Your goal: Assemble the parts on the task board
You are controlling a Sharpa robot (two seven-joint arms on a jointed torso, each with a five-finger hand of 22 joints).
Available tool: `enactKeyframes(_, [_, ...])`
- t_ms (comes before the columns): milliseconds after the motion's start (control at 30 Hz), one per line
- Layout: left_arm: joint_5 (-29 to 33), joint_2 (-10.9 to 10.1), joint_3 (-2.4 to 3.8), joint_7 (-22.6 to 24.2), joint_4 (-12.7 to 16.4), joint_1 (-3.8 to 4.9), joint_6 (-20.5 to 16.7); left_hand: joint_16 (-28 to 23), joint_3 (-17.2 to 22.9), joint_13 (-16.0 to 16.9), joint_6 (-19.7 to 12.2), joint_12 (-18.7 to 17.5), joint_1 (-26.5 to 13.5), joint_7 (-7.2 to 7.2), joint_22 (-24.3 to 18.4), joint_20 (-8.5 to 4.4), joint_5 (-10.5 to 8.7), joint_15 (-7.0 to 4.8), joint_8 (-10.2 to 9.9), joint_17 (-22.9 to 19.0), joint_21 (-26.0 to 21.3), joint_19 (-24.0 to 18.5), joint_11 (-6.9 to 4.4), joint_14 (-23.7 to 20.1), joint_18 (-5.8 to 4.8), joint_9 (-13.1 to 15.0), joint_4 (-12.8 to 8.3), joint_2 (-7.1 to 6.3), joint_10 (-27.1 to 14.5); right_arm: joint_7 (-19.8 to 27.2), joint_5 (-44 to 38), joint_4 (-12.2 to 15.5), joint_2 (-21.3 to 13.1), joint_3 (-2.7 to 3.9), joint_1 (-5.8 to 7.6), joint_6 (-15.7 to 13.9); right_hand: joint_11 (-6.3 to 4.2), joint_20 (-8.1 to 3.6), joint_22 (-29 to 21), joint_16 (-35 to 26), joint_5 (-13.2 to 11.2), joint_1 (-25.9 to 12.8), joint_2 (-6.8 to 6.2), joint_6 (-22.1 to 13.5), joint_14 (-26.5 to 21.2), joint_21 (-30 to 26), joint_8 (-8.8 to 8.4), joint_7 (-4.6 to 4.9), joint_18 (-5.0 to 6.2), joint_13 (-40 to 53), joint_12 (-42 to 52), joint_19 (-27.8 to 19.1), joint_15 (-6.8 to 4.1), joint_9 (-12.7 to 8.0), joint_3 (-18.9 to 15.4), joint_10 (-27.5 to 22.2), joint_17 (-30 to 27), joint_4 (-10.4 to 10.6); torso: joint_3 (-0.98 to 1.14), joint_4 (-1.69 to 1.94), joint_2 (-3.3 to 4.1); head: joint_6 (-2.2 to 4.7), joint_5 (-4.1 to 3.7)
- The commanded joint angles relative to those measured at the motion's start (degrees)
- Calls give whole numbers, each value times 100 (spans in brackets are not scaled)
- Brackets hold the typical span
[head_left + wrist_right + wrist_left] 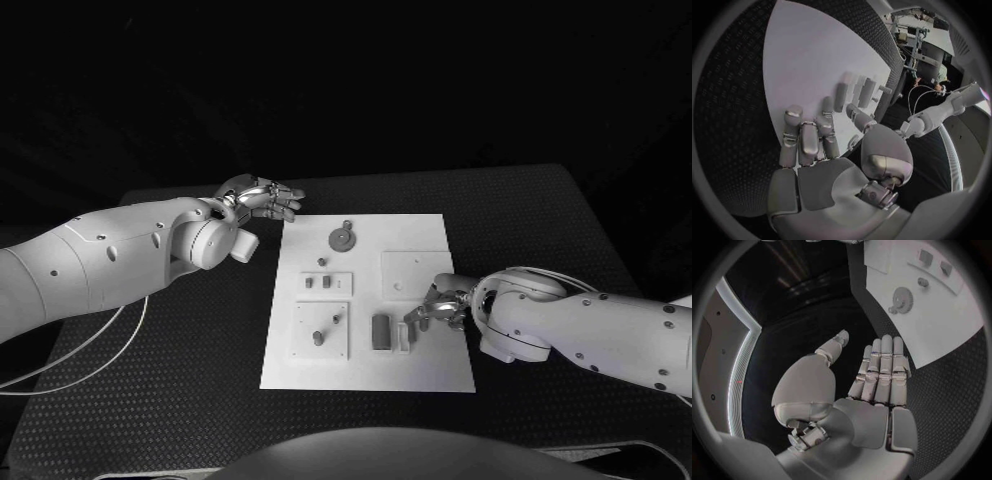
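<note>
Several parts [381, 332] lie on the task board [433, 375].

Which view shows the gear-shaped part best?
Left wrist view: the gear-shaped part lies unobstructed at the far end of the task board. The head view also shows it, smaller. I can't pick it out in the right wrist view.

My right hand [437, 306] covers the task board's [368, 375] right edge, so whatever lies under my fingers there is hidden; the small parts [326, 284] left of that hand are too small to tell apart; in my left wrist view the task board is cut off by the circle's rim.
</note>
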Motion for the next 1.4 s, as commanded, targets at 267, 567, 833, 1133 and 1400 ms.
enactKeyframes(267, [-14, 1, 4, 22, 14, 7, 85, -39, -25, -7, -49, 15, -22, 5, -7, -7, -16, 17, 36, 9, 20, -29, -4, 19, 52, -7, 3, 7, -17, -47, -194, -25, 63, -32, -69, 416, 10, -34, 77, -30, 24, 302, 92, 11, 21, 39, -19, 34, 71, 55, 6, 8, -7, -32, 19, 74, 4, -439, 0, 0, -1, -20, 2])
enactKeyframes(567, [-16, -2, 4, 22, 17, 7, 86, -42, -26, -7, -49, 15, -21, 5, -8, -7, -16, 17, 37, 13, 20, -30, -4, 19, 52, -8, 2, 6, -17, -66, -363, -78, 83, -32, -77, 467, 7, -24, 73, -39, 24, 661, 189, 43, 55, 40, -3, 30, 71, 163, 30, 40, -5, -30, 50, 183, 33, -695, 1, -2, -1, -29, -1])
enactKeyframes(833, [-16, -1, 4, 20, 15, 7, 89, -44, -27, -7, -49, 15, -22, 4, -8, -7, -16, 17, 38, 16, 19, -31, -4, 20, 52, -8, 3, 5, -17, -74, -436, -119, 57, -32, -77, 492, 4, -17, 72, -42, 23, 751, 240, 54, 69, 38, 3, 27, 71, 206, 42, 45, -6, -29, 33, 222, 47, -706, -1, -5, -2, -29, -9])
enactKeyframes(1133, [-17, -12, 3, 8, 12, 7, 85, -48, -27, -7, -49, 15, -23, 4, -8, -6, -16, 17, 38, 20, 19, -31, -4, 20, 52, -9, 4, 4, -17, -73, -512, -142, -84, -32, -77, 529, 6, 0, 71, -48, 23, 735, 214, 55, 50, 28, 1, 29, 71, 212, 31, 37, -3, -33, -35, 223, 14, -689, -2, -3, -3, -34, -14])
enactKeyframes(1400, [-18, -6, 3, -6, 9, 7, 103, -51, -28, -7, -50, 15, -23, 4, -9, -6, -16, 17, 39, 24, 19, -32, -4, 20, 52, -10, 5, 4, -18, -64, -465, -145, -104, -32, -77, 503, 11, 13, 67, -56, 23, 708, 150, 49, 31, 14, -6, 33, 71, 200, 12, 26, 3, -40, -57, 203, -7, -656, 4, -8, -2, -38, -21])
